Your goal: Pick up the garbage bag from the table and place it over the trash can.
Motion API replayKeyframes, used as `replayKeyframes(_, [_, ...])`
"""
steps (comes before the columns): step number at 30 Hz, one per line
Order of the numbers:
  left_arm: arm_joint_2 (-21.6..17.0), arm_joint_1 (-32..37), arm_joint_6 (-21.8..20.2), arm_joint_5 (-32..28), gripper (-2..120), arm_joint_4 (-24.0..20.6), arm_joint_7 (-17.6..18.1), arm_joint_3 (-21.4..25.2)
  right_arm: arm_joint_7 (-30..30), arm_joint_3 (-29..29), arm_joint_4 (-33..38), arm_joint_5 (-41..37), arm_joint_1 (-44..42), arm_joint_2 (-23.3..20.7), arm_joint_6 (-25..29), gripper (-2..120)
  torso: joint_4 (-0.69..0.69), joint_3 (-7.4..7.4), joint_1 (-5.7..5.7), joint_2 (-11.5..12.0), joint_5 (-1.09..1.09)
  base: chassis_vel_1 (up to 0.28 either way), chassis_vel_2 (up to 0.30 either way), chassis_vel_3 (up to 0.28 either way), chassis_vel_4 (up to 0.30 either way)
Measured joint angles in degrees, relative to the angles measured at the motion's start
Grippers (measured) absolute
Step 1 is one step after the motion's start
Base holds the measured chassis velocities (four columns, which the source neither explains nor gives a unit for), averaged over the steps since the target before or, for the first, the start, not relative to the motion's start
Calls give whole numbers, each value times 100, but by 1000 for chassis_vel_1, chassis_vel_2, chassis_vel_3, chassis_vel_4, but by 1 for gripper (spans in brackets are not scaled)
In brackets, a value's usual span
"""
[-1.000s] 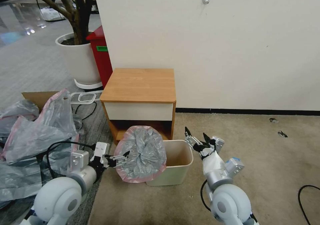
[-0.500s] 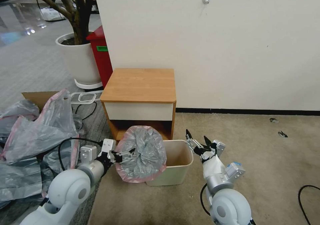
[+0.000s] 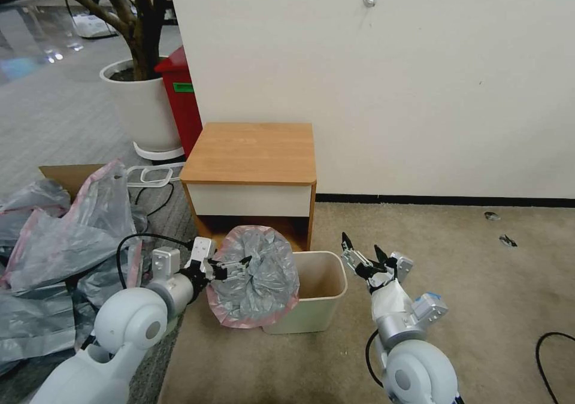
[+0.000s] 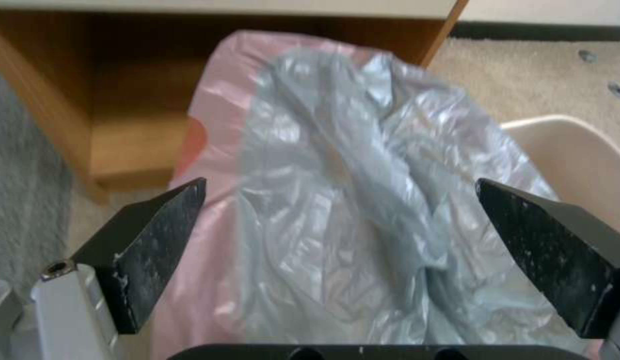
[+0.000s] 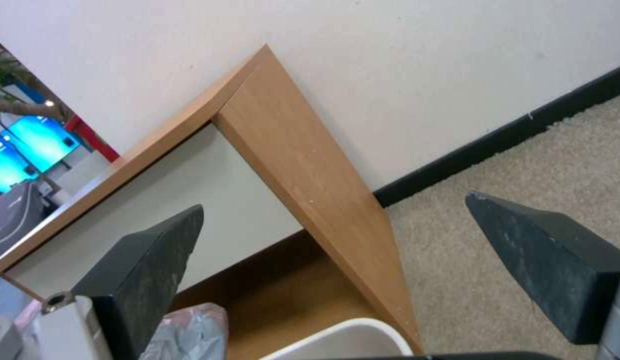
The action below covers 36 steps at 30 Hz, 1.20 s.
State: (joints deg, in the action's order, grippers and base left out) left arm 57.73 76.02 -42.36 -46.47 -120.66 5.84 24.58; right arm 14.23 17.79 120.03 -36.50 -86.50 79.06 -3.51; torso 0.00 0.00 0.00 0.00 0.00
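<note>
Two grippers, both spread, flank the bin (image 3: pixel 314 290). Bag (image 3: pixel 254 275) hangs on the bin's left rim, off the table (image 3: pixel 251 152), directly ahead of left gripper (image 3: pixel 236 268). Right gripper (image 3: pixel 363 254) stands apart, empty.

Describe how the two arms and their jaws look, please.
Both arms have rounded white-grey joint shells and silver metal wrist brackets. The left gripper and right gripper end in black, wedge-shaped, scuffed jaws. A black cable loops beside each arm; white wrapping covers the right wrist.
</note>
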Motion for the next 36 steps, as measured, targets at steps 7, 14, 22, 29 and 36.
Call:
replayKeyframes(7, [52,3,11,143,100,164,2,-42,-4,27,4,22,-11,-7,0,100,0,0,0,0,0,0,0,0,0])
replayKeyframes(14, [-37,13,16,374,100,250,-103,-57,-10,101,-31,22,-44,-20,7,100,0,0,0,0,0,0,0,0,0])
replayKeyframes(22, [-74,29,19,451,100,281,-109,-84,-19,128,-79,31,-42,-9,21,100,0,0,0,0,0,0,0,0,0])
replayKeyframes(29, [-97,121,22,532,100,275,-174,-45,-30,156,-144,62,-35,-2,45,100,0,0,0,0,0,0,0,0,0])
replayKeyframes(36, [-144,120,22,623,100,310,-234,-58,-38,119,-179,105,-17,49,57,100,0,0,0,0,0,0,0,0,0])
